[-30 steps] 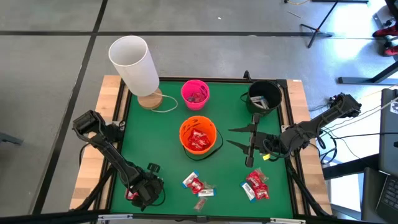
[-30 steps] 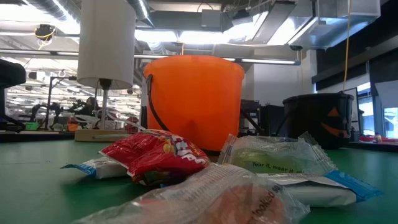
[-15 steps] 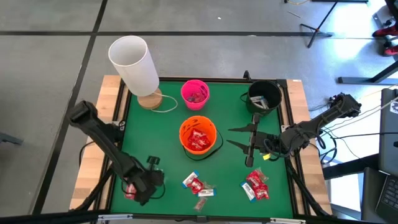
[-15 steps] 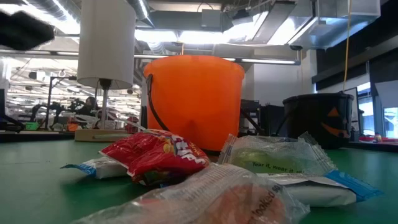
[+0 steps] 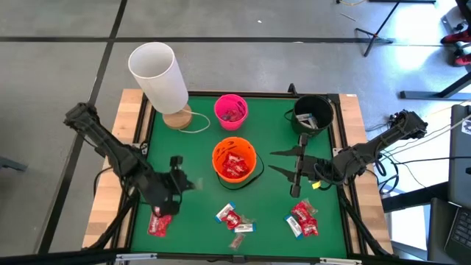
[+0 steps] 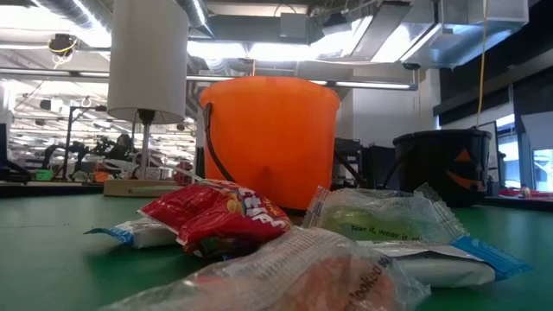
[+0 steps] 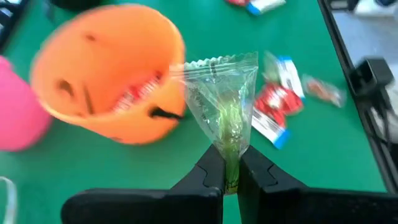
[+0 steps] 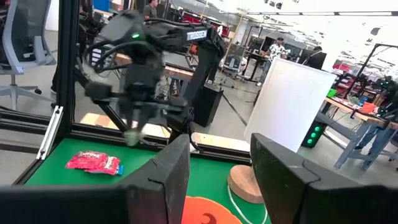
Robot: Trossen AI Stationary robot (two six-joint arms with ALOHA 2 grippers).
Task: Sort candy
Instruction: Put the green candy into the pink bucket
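While raised, left pincer [image 7: 231, 169] pinches clear-green candy [image 7: 225, 99].

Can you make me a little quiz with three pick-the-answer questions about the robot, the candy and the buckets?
1. Where is the orange bucket?
A. near the middle of the table
B. on the floor
C. on top of the white lamp

2. How many buckets are on the table?
A. one
B. three
C. five

3. What is the left gripper doing?
A. resting wide open on the table
B. holding a red candy
C. pinching a clear greenish candy wrapper

Answers:
1. A, the high view shows it standing mid-table on the green mat.
2. B, there are the orange one, a pink bucket and a black bucket.
3. C, the left wrist view shows the fingers shut on the clear greenish candy wrapper, lifted above the table.
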